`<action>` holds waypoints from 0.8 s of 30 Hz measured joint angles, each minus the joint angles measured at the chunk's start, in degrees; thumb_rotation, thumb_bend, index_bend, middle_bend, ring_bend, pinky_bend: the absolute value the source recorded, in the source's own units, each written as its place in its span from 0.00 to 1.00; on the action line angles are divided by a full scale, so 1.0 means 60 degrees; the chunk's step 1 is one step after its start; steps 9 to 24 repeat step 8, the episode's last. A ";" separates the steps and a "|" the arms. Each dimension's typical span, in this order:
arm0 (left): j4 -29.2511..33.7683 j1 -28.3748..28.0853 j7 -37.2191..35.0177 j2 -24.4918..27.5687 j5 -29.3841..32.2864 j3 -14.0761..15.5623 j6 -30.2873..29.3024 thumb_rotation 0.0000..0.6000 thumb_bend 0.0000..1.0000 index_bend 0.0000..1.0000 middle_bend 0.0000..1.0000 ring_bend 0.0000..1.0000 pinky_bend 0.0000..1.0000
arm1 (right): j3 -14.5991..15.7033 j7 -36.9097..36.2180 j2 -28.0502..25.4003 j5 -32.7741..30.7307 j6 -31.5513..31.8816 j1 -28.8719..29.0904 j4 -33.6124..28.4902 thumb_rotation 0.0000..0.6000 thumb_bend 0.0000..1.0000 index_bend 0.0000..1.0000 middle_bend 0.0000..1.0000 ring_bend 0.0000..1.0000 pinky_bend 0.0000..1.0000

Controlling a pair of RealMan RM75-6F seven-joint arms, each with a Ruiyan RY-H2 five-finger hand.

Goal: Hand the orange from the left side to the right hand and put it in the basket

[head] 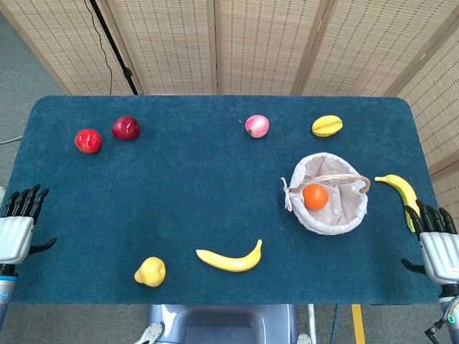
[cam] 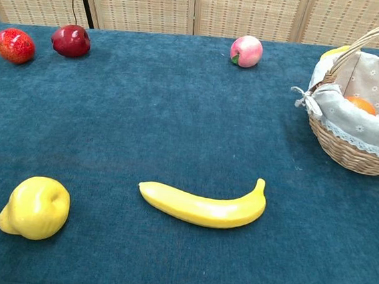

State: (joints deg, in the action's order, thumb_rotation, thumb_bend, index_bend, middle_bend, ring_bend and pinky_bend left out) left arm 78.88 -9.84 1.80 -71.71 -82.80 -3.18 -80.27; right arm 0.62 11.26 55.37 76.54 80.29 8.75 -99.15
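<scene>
Two hands show at the near corners of the blue counter (head: 186, 186), both only in the head view. The left hand (head: 16, 229) sits at the near left edge, fingers spread apart and holding nothing. The right hand (head: 437, 244) sits at the near right edge, fingers likewise apart and empty, well clear of the basket (head: 344, 215).

The orange (head: 315, 196) lies inside the cloth-lined basket, toward its left side, under the arched handle; in the chest view only its top peeks over the lining. A banana (head: 401, 192) lies just right of the basket, near the right hand's fingertips.

Nearer the front edge, a second banana (head: 230, 259) lies curved on the counter, with a yellow pear (head: 150, 271) well to its left. Along the far side sit a red fruit (head: 88, 140) and a dark red apple (head: 125, 127) close together at the left, a peach (head: 257, 126) near the middle, and a yellow fruit (head: 327, 126) beyond the basket.
</scene>
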 measured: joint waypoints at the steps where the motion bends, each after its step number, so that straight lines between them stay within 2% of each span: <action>1: 0.0043 0.0010 0.0052 0.0009 -0.0036 0.0008 -0.0046 1.00 0.00 0.00 0.00 0.00 0.00 | 0.0034 -0.0110 -0.0008 -0.0055 -0.0009 -0.0066 0.0083 1.00 0.00 0.04 0.00 0.00 0.00; 8: 0.0145 0.0018 0.0197 0.0004 -0.0131 0.0091 -0.0024 1.00 0.00 0.00 0.00 0.00 0.00 | 0.0210 -0.0685 0.0065 -0.0150 -0.0137 -0.0461 0.0784 1.00 0.00 0.06 0.00 0.00 0.00; 24: 0.0145 0.0018 0.0197 0.0004 -0.0131 0.0091 -0.0024 1.00 0.00 0.00 0.00 0.00 0.00 | 0.0210 -0.0685 0.0065 -0.0150 -0.0137 -0.0461 0.0784 1.00 0.00 0.06 0.00 0.00 0.00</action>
